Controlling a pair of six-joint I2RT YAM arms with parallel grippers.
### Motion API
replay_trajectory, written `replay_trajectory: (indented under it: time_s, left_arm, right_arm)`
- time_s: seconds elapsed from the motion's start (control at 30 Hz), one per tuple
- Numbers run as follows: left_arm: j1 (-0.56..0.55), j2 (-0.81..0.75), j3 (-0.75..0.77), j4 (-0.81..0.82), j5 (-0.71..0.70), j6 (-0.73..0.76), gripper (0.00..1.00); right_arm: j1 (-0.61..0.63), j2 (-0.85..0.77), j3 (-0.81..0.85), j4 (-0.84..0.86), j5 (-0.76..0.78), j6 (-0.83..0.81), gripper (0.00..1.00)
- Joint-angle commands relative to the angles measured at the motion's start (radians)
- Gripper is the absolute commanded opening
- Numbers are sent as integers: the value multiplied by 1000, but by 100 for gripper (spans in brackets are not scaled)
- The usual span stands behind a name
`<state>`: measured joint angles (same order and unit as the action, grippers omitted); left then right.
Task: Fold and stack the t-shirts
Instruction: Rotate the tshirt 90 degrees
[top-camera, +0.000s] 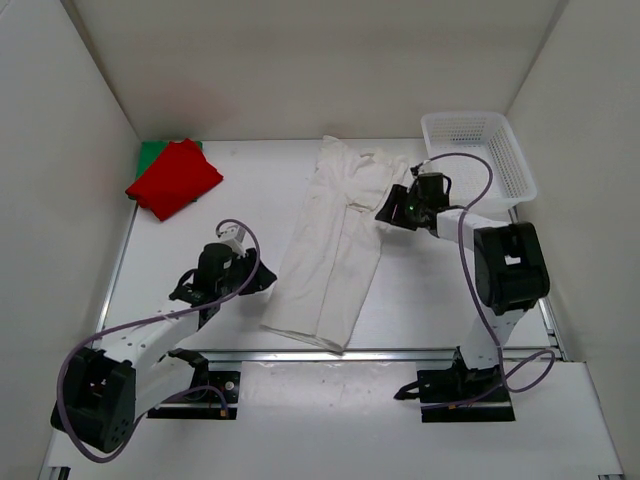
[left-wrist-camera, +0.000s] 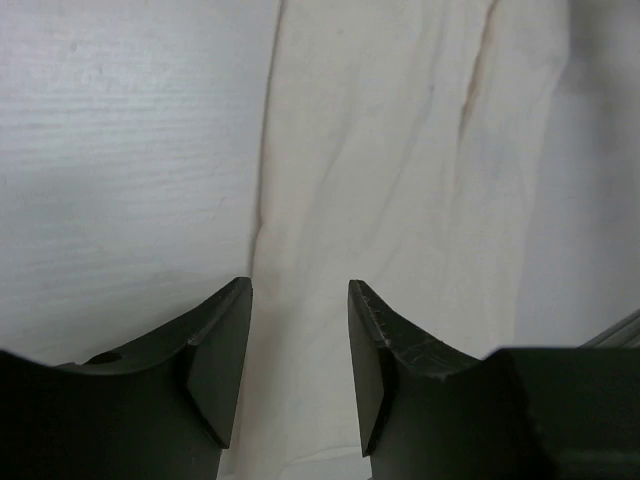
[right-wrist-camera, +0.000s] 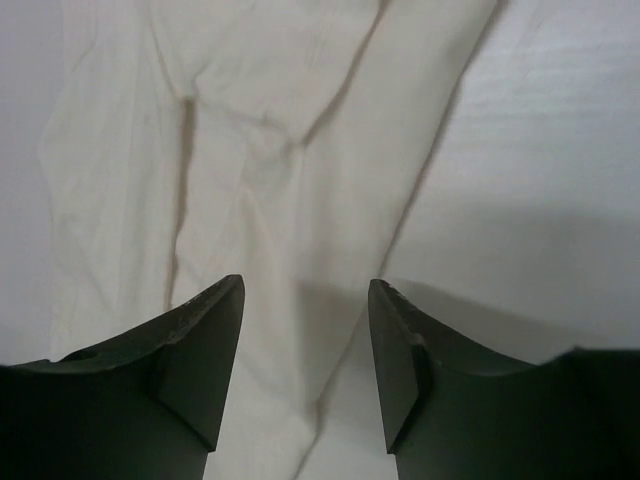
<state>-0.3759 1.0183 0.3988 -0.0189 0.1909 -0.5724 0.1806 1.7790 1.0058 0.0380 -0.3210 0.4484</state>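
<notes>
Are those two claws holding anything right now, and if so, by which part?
Nothing is held. The left gripper and the right gripper are both open and empty, poised over the off-white trousers.

lab cell | white enclosure walls (top-camera: 300, 60) | bolted arm bases (top-camera: 465, 385)

The left arm (top-camera: 150, 345) and right arm (top-camera: 508, 265) are matte black with white shells on their long links, each with a looping grey-purple cable (top-camera: 460, 154) and a black base plate (top-camera: 480, 408), and the dark pincer fingers (left-wrist-camera: 215, 350) are wedge-shaped with finely ridged edges.
</notes>
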Motion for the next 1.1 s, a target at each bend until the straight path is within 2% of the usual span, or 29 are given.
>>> replay_trajectory:
  time_s: [0.0, 0.13, 0.2, 0.23, 0.27, 0.3, 0.37, 0.4, 0.43, 0.5, 0.57, 0.63, 0.67, 0.7, 0.77, 0.8, 0.87, 0.9, 0.97, 1.0, 1.07]
  left_arm:
    - [-27, 8, -44, -35, -44, 40, 54]
    - [-51, 49, -74, -36, -58, 63, 58]
    - [-43, 71, -90, -10, -4, 72, 56]
    - [-52, 89, -92, -7, -1, 74, 48]
    - [-72, 117, -83, -10, 1, 80, 43]
    - [-96, 127, -80, -24, 1, 88, 34]
    - [-122, 172, -68, -30, 30, 89, 14]
    - [-130, 178, -72, -36, 47, 85, 9]
    - [-133, 169, -78, -33, 56, 72, 3]
    - [-171, 114, -129, -33, 64, 37, 1]
    - [-196, 54, -158, -36, 67, -15, 6]
    - [-207, -4, -202, -24, 109, -65, 12]
    - [-205, -44, -216, -13, 119, -93, 19]
    - [-205, -78, -230, -10, 128, -107, 27]
    - [-199, -130, -236, -24, 114, -124, 37]
    - [-186, -139, -232, -44, 110, -118, 40]
    - [-138, -153, -227, -79, 108, -89, 58]
    - [-130, -153, -221, -91, 120, -66, 73]
    - [-107, -147, -209, -124, 133, -41, 99]
    - [-109, -141, -209, -122, 139, -31, 99]
    - [-118, -135, -225, -104, 160, -43, 98]
  right_arm:
    - [-33, 103, 118, 19, 48, 3, 51]
    - [-38, 197, 209, 26, 69, 27, 54]
    - [-40, 250, 267, 8, 63, 27, 53]
    - [-46, 266, 284, -1, 47, 26, 49]
    - [-46, 296, 319, -12, 25, 26, 41]
    - [-35, 322, 348, -24, 19, 23, 28]
    - [-29, 348, 391, -38, 13, 13, 12]
    - [-17, 377, 421, -71, -6, 9, 5]
    - [-16, 387, 451, -87, -12, -2, 4]
    - [6, 482, 633, -203, -53, -57, 4]
    - [20, 569, 825, -326, -52, -97, 5]
    - [39, 652, 1038, -476, -18, -137, 11]
    - [40, 649, 1068, -496, 9, -148, 15]
    - [48, 645, 1100, -535, 26, -148, 22]
    - [43, 582, 1062, -532, 46, -155, 31]
    - [30, 527, 994, -509, 56, -154, 35]
    - [23, 404, 779, -421, 80, -157, 43]
    - [23, 310, 711, -394, 82, -151, 45]
    - [4, 174, 453, -269, 66, -107, 46]
    - [-1, 86, 397, -241, 47, -94, 46]
    - [16, -66, 160, -137, 4, -60, 46]
